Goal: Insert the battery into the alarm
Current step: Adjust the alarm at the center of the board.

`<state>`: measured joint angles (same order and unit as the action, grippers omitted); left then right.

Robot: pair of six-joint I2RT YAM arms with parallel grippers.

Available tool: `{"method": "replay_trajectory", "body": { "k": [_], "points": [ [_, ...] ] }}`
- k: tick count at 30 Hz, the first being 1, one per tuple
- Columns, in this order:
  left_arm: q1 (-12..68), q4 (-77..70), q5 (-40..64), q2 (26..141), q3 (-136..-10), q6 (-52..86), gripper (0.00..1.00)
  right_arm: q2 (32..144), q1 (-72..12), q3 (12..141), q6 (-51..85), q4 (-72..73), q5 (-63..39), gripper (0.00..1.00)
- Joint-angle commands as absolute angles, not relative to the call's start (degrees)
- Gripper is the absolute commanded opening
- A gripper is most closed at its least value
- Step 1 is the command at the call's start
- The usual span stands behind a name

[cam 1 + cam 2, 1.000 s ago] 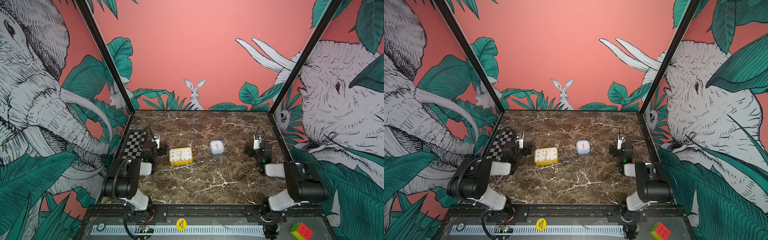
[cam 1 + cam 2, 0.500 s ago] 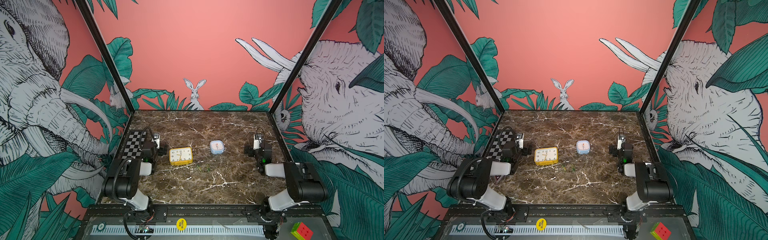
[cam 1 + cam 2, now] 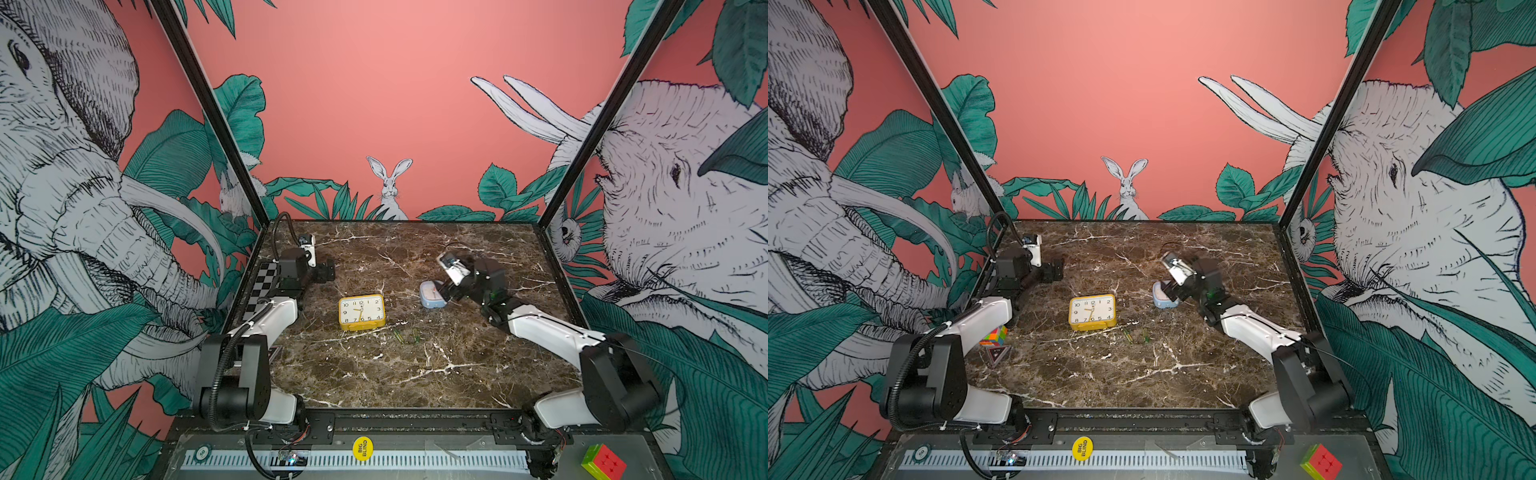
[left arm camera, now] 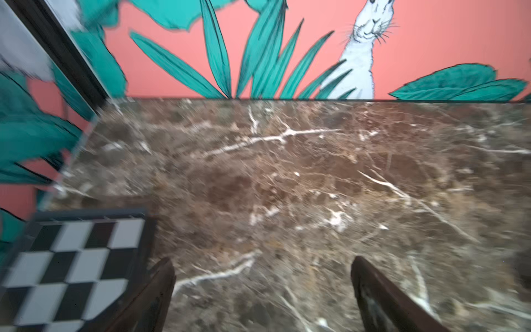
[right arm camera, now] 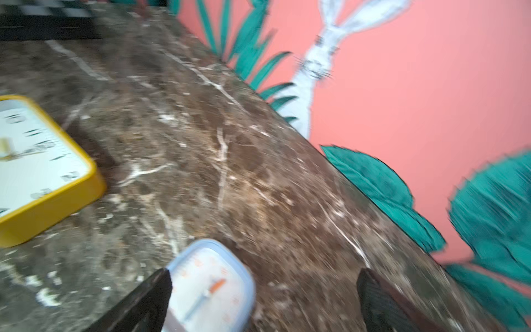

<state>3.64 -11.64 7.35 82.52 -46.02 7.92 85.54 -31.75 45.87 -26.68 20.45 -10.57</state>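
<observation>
Left wrist view: the left gripper (image 4: pixel 262 260) hangs empty, jaws spread wide, over the brown marble tabletop (image 4: pixel 287 172) beside a black-and-white chequered board (image 4: pixel 71 258). In both top views a yellow square alarm clock (image 3: pixel 361 311) lies face up, two slim green batteries (image 3: pixel 399 336) just right of its near corner. The right gripper (image 5: pixel 264 277), jaws wide, has a small pale-blue alarm clock (image 5: pixel 209 287) beside one finger.

Both top views look from high above the front edge, down over the whole marble table (image 3: pixel 374 374) toward the back wall (image 3: pixel 395 104) — nearly one same picture. Each wrist camera sits low and close over the table, facing that wall too; the painted rabbit (image 4: pixel 365 43) appears in all four views.
</observation>
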Motion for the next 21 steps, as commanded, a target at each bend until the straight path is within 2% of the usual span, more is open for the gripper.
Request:
{"method": "replay_trajectory", "body": {
  "k": [1, 5, 9, 21],
  "points": [
    [3.25, -1.84, 14.69, 84.87, -48.17, 18.70, 0.94, 91.26, -38.11, 48.23, -38.84, 17.88, -15.39, 0.99],
    [3.22, 1.28, 18.76, 87.46, -50.50, 20.16, 0.89, 98.35, -43.15, 51.98, -44.37, 16.92, -18.17, 0.98],
    [3.46, 1.53, 20.48, 88.27, -50.03, 20.49, 0.89, 102.17, -46.12, 54.33, -46.23, 16.74, -20.09, 0.99],
    [5.93, 2.72, 24.16, 91.05, -49.92, 18.28, 0.88, 111.85, -48.66, 61.57, -43.30, 19.51, -21.47, 0.98]
  ]
}}
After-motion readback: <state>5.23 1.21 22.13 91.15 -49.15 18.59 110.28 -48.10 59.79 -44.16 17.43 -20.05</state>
